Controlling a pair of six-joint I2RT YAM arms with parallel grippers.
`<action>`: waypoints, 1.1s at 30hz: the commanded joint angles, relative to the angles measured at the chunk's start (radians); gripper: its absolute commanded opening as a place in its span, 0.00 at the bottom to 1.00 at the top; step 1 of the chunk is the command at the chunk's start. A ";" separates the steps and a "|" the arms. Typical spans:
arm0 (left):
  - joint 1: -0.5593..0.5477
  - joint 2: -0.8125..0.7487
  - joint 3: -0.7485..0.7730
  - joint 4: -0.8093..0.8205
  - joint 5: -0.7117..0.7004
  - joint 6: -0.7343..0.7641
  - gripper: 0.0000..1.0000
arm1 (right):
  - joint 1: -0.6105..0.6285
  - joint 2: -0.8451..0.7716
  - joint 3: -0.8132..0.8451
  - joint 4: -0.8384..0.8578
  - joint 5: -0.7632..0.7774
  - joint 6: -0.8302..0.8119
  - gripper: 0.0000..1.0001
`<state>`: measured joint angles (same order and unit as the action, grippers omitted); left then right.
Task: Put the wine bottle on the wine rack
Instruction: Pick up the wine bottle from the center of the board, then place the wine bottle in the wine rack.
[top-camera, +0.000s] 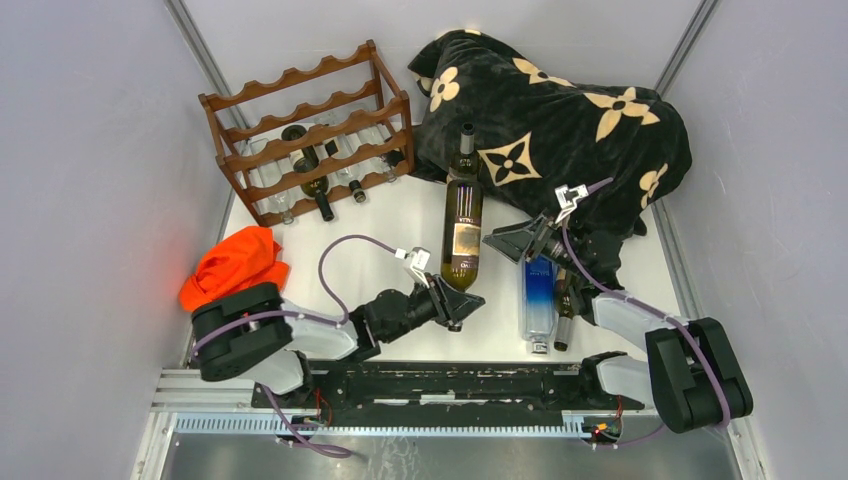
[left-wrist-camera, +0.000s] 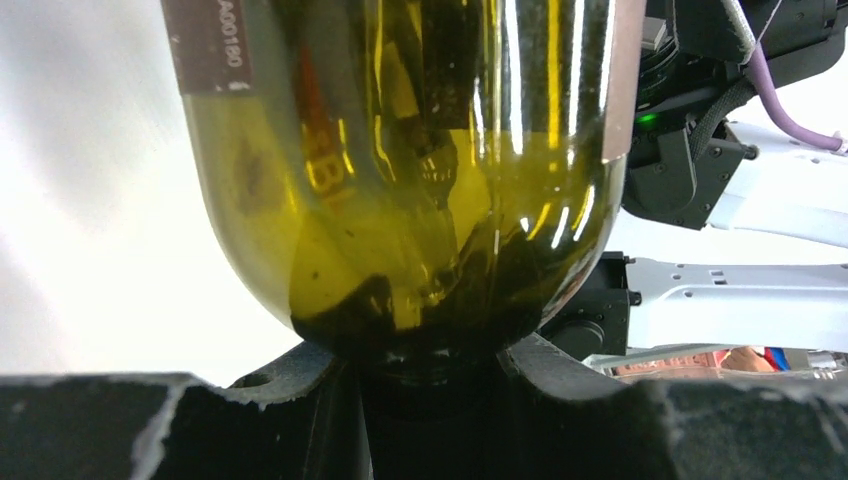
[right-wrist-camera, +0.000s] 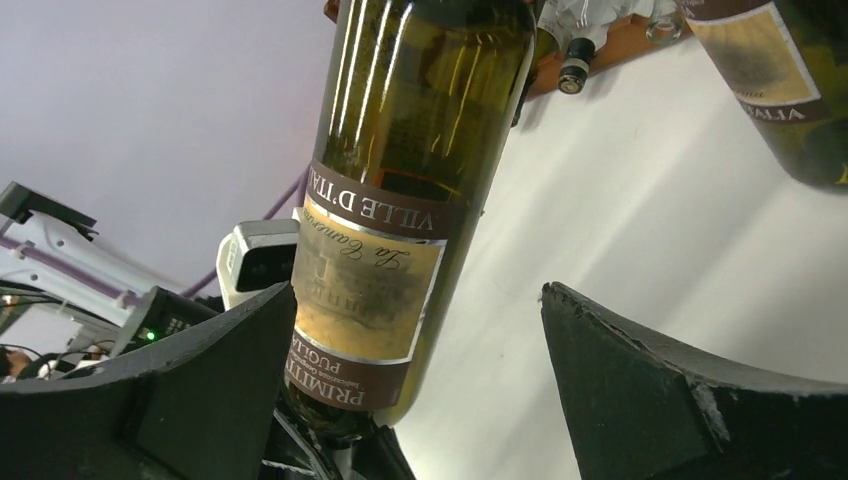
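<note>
Olive-green glass: the wine bottle points away from me over the worktop, its neck pinched in my left tool. My right tool stands spread just beside it. The wine rack stands well apart, back left.

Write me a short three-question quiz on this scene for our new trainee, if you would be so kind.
1. True or false: the right gripper is clamped on the green wine bottle.
2. Which part of that bottle does the left gripper grip? A) neck B) base C) label
3. What already lies in the wine rack?
Key: 1 false, its jaws stand open beside the bottle; 2 A; 3 several bottles.
</note>
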<state>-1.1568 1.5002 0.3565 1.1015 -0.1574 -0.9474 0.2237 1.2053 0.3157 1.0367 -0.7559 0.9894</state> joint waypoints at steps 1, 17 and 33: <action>0.002 -0.164 0.019 -0.128 -0.020 0.104 0.02 | -0.023 -0.032 0.051 0.068 -0.061 -0.087 0.98; 0.104 -0.563 0.265 -1.211 -0.216 0.233 0.02 | -0.070 -0.050 0.095 -0.021 -0.128 -0.222 0.98; 0.595 -0.635 0.514 -1.680 -0.065 0.386 0.02 | -0.082 -0.024 0.114 -0.083 -0.148 -0.262 0.98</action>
<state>-0.6483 0.8928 0.7559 -0.5846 -0.2497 -0.6922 0.1474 1.1744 0.3862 0.9367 -0.8875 0.7502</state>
